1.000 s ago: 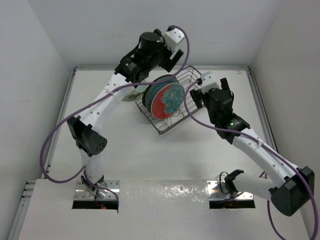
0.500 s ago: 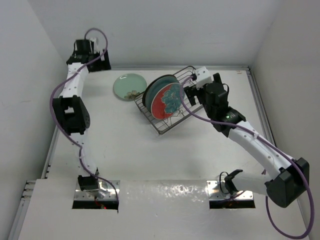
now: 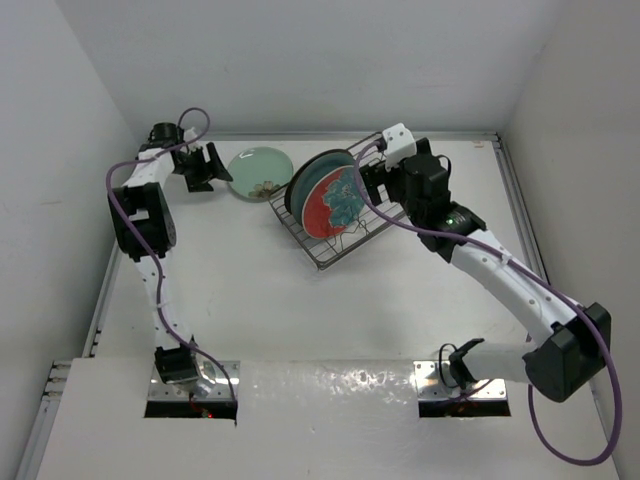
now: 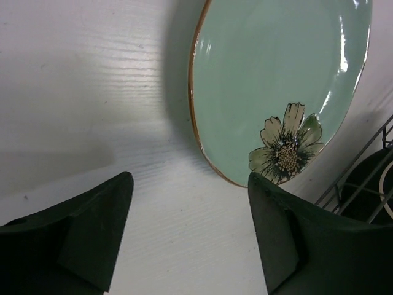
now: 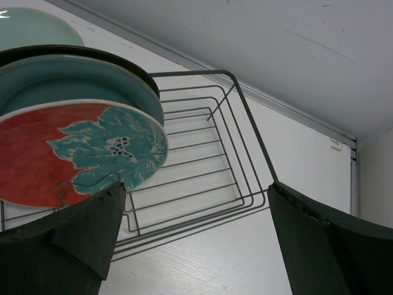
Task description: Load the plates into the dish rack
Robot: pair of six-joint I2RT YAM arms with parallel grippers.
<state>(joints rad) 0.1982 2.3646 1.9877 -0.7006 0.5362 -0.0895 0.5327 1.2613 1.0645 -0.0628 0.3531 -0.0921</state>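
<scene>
The pale mint green plate (image 3: 259, 172) (image 4: 276, 80), gold-rimmed with a painted flower, lies flat on the table left of the dish rack (image 3: 345, 232) (image 5: 209, 153). My left gripper (image 3: 212, 172) (image 4: 189, 184) is open just left of this plate, low over the table, holding nothing. Upright in the rack's left half stand the red plate with a teal flower (image 3: 335, 202) (image 5: 73, 153) and, behind it, a teal plate (image 3: 312, 180) (image 5: 80, 80). My right gripper (image 3: 368, 185) (image 5: 196, 190) is open over the rack's right side, beside the red plate, and is empty.
The rack's right half (image 5: 202, 123) holds no plates. The back wall (image 3: 320, 70) runs close behind the mint plate and the rack. A side wall (image 3: 60, 200) stands close to the left arm.
My left arm has swung from above the rack out to the back left and come down beside the mint plate. My right gripper has crept left along the rack.
</scene>
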